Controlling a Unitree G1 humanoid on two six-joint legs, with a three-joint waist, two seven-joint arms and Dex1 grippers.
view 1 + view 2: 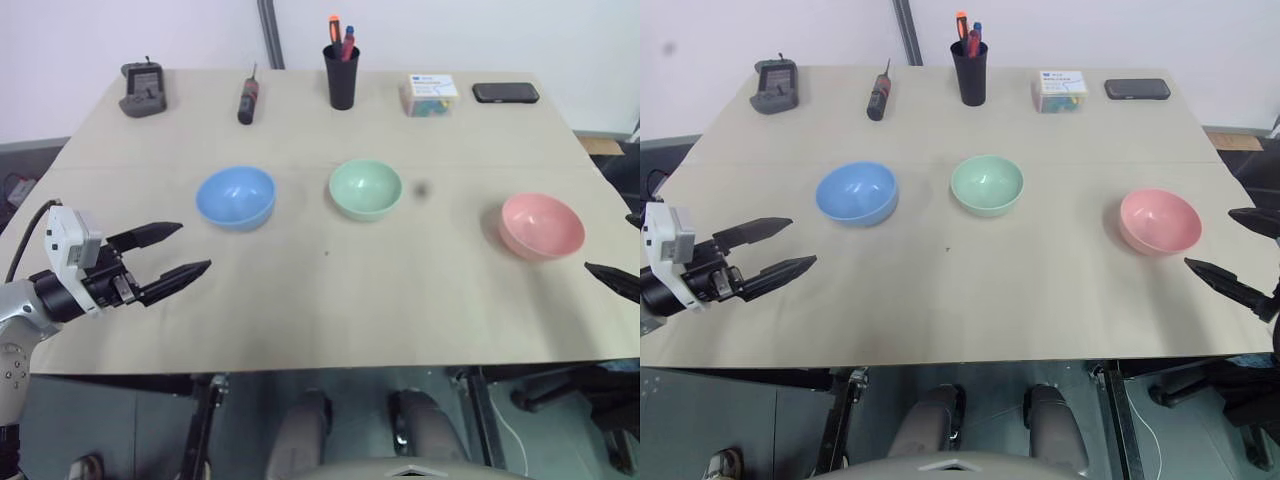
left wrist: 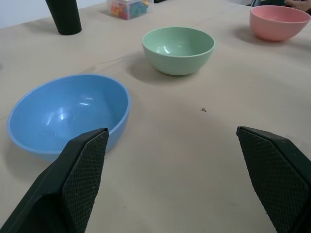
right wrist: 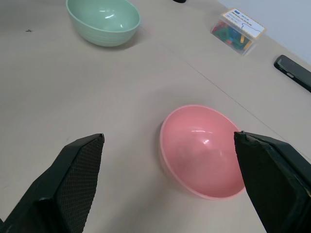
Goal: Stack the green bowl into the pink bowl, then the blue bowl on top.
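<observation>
Along the far edge of the desk (image 1: 300, 300) stand, from the left corner to the right, a dark grey device (image 1: 143, 90), a black and red tool (image 1: 248, 101) lying flat, a black pen cup (image 1: 341, 75) holding markers, a clear box of coloured bits (image 1: 431, 94) and a black phone (image 1: 505, 92) near the far right corner; all are well apart from the bowls, which sit in a loose row across the middle. The blue bowl (image 1: 236, 196) is toward the left, the green bowl (image 1: 366, 188) about centre just beside a small dark spot (image 1: 421, 189) on the surface, and the pink bowl (image 1: 541, 226) toward the right edge; each stands upright, empty and apart from the others. The left gripper (image 1: 172, 251) hovers over the near left part of the desk, fingers spread wide and holding nothing, pointing toward the blue bowl; the right gripper (image 1: 1228, 250) hangs at the right edge just beside the pink bowl, fingers likewise spread and empty; bare desk lies between the bowls and along the whole near edge.
</observation>
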